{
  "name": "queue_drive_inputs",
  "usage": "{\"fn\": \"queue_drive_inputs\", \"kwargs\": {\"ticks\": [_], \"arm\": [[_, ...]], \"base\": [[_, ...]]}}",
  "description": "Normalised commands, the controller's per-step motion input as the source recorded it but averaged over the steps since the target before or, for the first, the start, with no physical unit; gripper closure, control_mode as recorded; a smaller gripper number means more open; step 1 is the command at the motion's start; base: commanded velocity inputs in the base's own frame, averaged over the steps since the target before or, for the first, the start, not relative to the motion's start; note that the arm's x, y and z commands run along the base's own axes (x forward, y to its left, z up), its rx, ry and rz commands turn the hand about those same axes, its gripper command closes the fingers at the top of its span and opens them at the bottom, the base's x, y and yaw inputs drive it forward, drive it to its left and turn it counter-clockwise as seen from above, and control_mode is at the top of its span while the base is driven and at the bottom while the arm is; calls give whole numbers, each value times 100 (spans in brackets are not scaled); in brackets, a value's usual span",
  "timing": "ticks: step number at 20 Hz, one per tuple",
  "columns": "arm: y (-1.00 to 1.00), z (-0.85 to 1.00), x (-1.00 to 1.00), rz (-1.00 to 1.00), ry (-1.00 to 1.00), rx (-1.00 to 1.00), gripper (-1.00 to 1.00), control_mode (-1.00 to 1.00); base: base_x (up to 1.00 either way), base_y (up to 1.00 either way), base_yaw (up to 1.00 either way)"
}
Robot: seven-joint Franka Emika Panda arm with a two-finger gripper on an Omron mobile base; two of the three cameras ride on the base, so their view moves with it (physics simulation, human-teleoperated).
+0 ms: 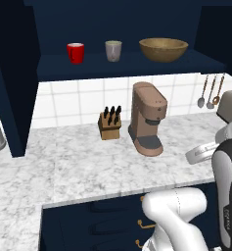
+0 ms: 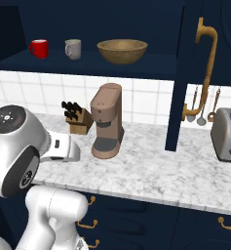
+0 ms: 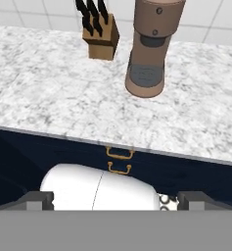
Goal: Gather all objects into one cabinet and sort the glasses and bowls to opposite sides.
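We face a white-and-grey marble counter (image 1: 88, 162) backed by white square wall tiles (image 1: 73, 98), with dark navy drawer fronts bearing small brass pulls (image 3: 120, 154) along its front edge. Above it we see the open shelf of a dark navy wall cabinet (image 1: 127, 66); in the right base view its tall door (image 2: 185, 73), with a long curved brass handle (image 2: 204, 68), stands swung out edge-on to the right of the shelf.

On that shelf we find the bright red cup (image 1: 75, 52) at the left, the pale grey-beige cup (image 1: 113, 50) near the middle, well apart from it, and the wide tan wooden-looking bowl (image 1: 163, 49) at the right. All three stand upright, none touching.

On the counter below, the brown coffee machine (image 1: 147, 120) stands under the shelf, with the wooden knife block holding black-handled knives (image 1: 109, 124) just to its left. A silver toaster (image 2: 226, 134) sits at the far right, and metal utensils (image 1: 209, 93) hang on the tiles near it.

Our gripper (image 3: 115, 200) hangs over the counter's front edge, above the drawers; we see its two dark finger tips (image 3: 36, 198) spread wide apart at the bottom of the hand view, with nothing held between them.
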Motion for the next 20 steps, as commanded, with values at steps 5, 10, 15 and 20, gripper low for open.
{"fn": "queue_drive_inputs", "kwargs": {"ticks": [5,10,15,20], "arm": [[0,0,-3,0,0,-1,-100,-100],[0,-3,0,3,0,-1,-100,-100],[0,-1,-1,3,0,0,-100,-100],[0,0,-1,0,0,0,-100,100]], "base": [[0,0,0],[0,0,0],[0,0,0],[0,0,0]]}}
